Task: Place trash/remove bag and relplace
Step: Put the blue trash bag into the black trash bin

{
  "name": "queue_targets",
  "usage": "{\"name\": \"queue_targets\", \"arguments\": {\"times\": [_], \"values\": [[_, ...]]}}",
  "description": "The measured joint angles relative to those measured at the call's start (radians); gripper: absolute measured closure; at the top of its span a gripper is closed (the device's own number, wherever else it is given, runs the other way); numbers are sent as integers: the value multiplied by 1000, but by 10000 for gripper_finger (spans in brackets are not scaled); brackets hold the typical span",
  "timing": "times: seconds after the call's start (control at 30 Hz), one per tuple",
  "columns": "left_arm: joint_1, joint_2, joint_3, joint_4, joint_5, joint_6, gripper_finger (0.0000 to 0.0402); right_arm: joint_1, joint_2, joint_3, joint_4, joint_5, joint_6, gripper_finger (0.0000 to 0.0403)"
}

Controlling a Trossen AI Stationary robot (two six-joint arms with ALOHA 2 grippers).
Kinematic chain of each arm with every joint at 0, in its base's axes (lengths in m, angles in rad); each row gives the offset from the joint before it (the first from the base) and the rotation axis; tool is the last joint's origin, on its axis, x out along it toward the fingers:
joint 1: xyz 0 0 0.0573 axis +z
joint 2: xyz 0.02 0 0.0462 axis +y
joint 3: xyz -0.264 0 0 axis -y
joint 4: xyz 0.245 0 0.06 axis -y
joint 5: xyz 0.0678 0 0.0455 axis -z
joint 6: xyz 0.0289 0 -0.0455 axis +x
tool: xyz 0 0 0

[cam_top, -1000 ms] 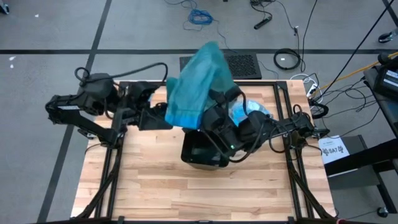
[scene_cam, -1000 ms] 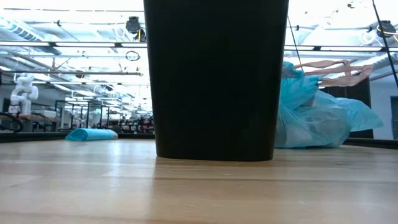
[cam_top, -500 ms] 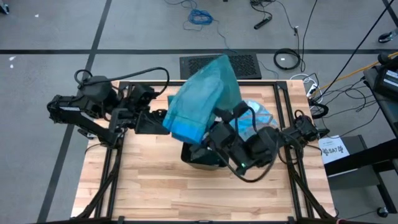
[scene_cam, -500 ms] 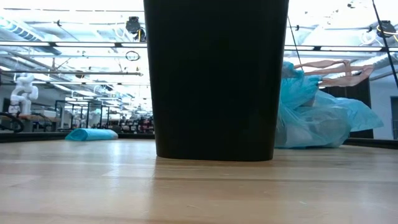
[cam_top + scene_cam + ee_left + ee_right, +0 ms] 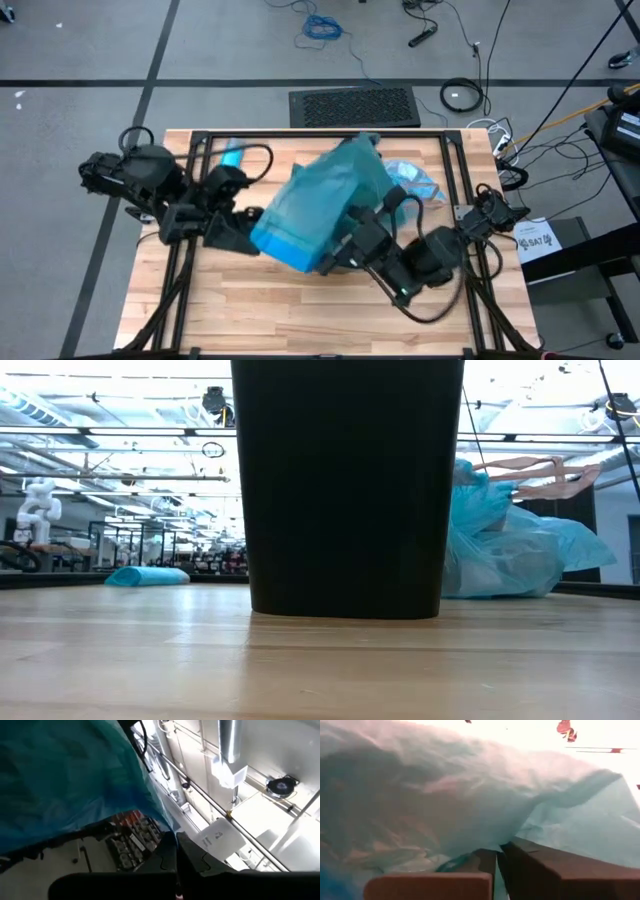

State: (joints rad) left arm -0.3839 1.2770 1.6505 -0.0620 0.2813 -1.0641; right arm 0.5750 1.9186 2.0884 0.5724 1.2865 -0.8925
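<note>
- Since a second ago, the blue bag has been carried, still high, from near the table's back edge toward the table's middle, and the black bin is now being hidden under it in the high view.
- The bag's film is being pinched by the left gripper from the left, its fingers pressed shut on the plastic.
- The right gripper, wide a second ago, is now being clamped on the bag's lower right side; thin film is being caught between its fingers.
- A pale butcher-block table of glued wooden strips is being framed by black rails; grey floor, a dark mat and loose cables are being seen beyond it.
- In the low view the bin is being shown as a smooth, matte, tapering tub standing upright on the wood.
- A second, crumpled translucent blue bag is being left behind the bin toward the right, with pale scraps of trash faintly showing through it.
- A flat blue roll is lying at the far left edge.
</note>
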Motion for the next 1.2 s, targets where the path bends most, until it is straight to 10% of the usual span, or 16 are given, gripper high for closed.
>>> {"name": "queue_targets", "arguments": {"times": [1.2], "values": [[-5, -6, -45, -366, -104, 235, 402, 39, 155, -119, -144, 286, 723, 403]]}}
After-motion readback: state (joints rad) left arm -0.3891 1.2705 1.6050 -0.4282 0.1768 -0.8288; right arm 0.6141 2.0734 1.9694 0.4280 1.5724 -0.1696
